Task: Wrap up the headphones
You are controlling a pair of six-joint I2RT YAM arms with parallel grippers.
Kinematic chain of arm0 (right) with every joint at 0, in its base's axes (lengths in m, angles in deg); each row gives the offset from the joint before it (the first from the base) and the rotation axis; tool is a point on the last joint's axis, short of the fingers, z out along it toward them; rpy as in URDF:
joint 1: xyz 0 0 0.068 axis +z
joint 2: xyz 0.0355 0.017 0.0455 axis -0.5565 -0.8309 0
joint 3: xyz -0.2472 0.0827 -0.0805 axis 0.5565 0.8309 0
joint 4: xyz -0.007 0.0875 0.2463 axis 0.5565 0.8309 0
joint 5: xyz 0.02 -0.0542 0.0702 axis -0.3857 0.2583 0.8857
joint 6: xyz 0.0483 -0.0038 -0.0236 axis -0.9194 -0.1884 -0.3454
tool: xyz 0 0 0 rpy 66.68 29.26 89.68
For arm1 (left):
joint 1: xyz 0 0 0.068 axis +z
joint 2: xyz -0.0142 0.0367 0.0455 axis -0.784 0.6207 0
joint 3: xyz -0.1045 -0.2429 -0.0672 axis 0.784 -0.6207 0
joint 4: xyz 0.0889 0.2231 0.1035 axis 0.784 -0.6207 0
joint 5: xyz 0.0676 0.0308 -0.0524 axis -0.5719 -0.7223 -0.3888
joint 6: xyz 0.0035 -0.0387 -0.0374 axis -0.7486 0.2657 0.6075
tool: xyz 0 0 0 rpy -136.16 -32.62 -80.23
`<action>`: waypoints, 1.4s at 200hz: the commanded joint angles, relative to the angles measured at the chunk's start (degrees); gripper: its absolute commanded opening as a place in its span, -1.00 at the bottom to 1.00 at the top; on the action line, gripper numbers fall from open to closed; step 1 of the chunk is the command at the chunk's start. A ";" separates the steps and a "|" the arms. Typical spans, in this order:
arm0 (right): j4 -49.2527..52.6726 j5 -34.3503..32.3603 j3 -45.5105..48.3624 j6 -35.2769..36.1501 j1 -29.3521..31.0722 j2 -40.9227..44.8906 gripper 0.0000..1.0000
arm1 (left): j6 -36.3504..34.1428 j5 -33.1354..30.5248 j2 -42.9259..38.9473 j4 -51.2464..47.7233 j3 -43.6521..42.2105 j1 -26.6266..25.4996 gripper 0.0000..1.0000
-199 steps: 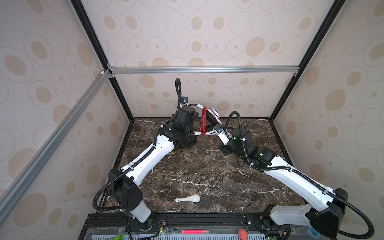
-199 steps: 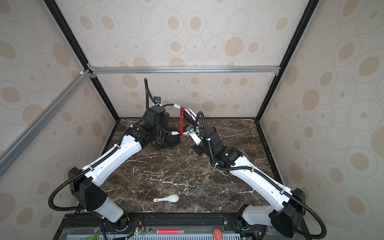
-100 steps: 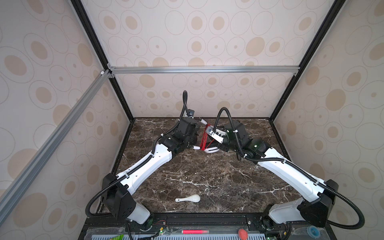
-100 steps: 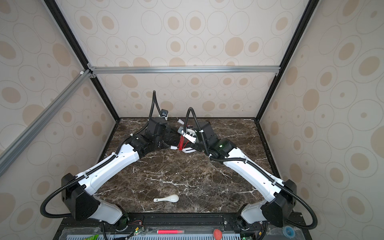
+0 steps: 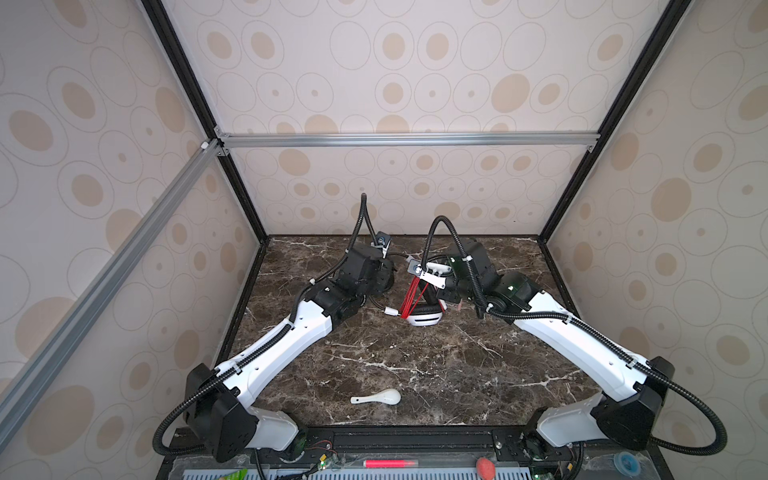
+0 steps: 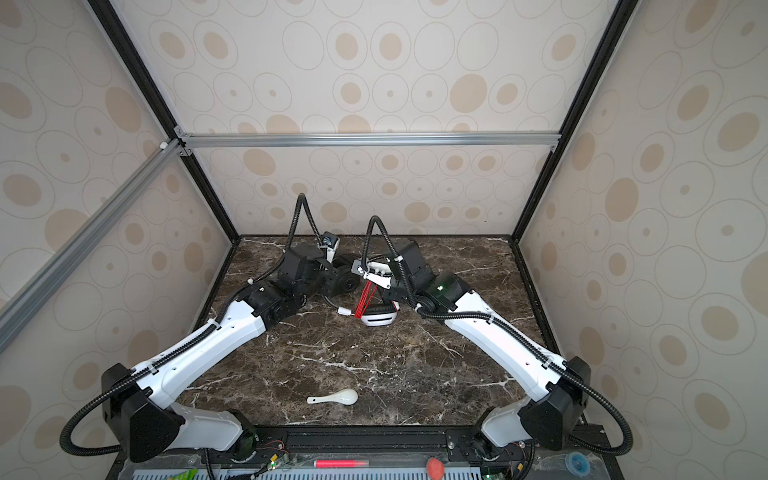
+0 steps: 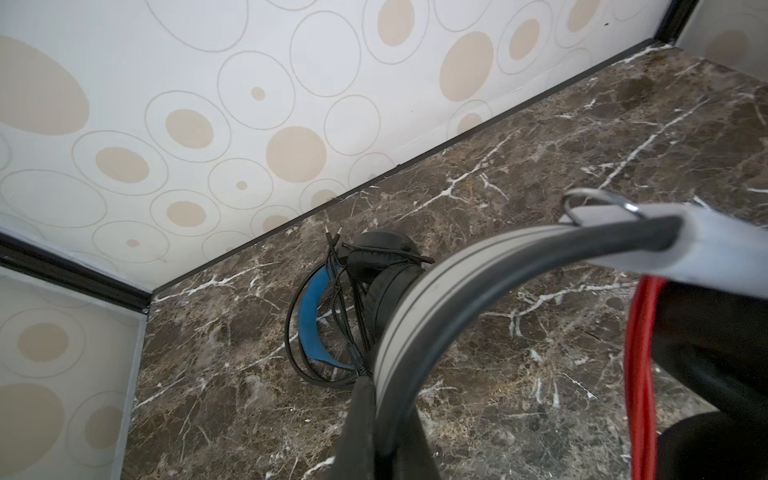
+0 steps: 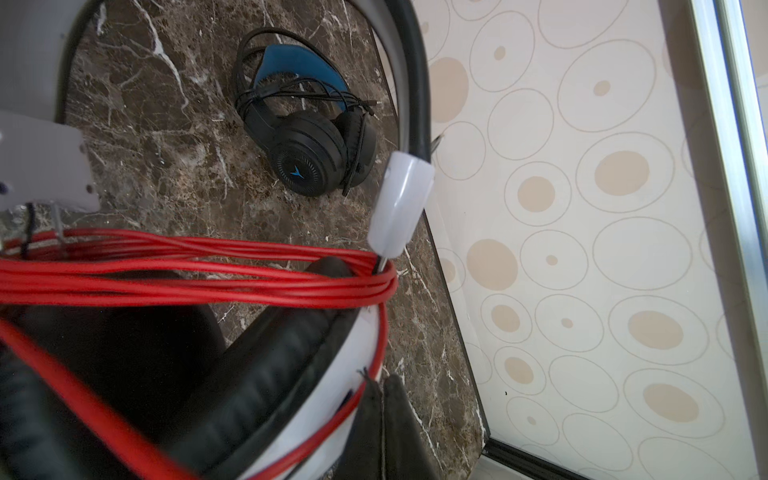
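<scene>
The white headphones [image 5: 424,319] [image 6: 378,319] stand at the back middle with one earcup on the marble, and the red cord [image 5: 411,297] [image 8: 208,270] is looped around them in several turns. My left gripper [image 7: 376,419] is shut on their grey-white headband [image 7: 415,316]. My right gripper [image 8: 381,415] is shut beside the white earcup [image 8: 324,399], with the red cord running past its fingertips. The black headphones [image 7: 332,307] [image 8: 307,137] [image 6: 347,280] lie near the back wall with their thin black cord bundled across the blue inner band.
A small white ceramic spoon [image 5: 380,398] [image 6: 337,398] lies near the front edge of the marble table [image 5: 415,365]. Patterned walls close off the back and both sides. Both arms meet at the back middle.
Both arms have come down from a raised pose, bringing the white headphones from the air down onto the table. The right arm still reaches in to the back middle.
</scene>
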 commanded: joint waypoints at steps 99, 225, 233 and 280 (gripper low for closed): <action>-4.20 1.64 2.46 -3.69 -3.77 0.62 -0.76 | -1.30 12.40 -5.94 1.14 -0.02 -0.14 -1.00; -7.47 8.51 10.04 -9.35 -7.99 3.48 -0.33 | 2.05 14.68 -5.37 -1.38 3.80 -0.16 -1.00; -7.68 9.06 10.50 -10.35 -8.36 3.96 -0.29 | 2.50 15.02 -5.16 -1.50 4.22 -0.15 -1.00; -9.50 12.80 14.39 -14.52 -11.79 6.33 -0.20 | 3.32 17.30 -4.63 -1.88 6.07 -0.03 -1.00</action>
